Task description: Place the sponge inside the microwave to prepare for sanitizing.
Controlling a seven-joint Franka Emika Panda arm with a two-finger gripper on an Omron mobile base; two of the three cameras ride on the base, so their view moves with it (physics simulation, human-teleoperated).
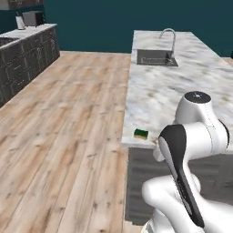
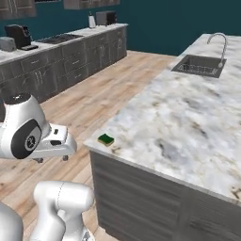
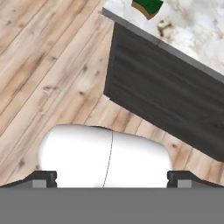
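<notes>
I see the sponge [image 1: 141, 134] at the near corner of the marble counter [image 1: 182, 86], lower middle of frame, my gripper [image 3: 112, 177] wide open, holding nothing

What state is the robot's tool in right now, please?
Tool: open, jaws spread wide, holding nothing; the sponge lies untouched at the counter's corner.

Kitchen: marble island w/ sink [image 1: 156, 58], cabinets [image 2: 70, 66], coffee maker [image 2: 19, 35].
</notes>
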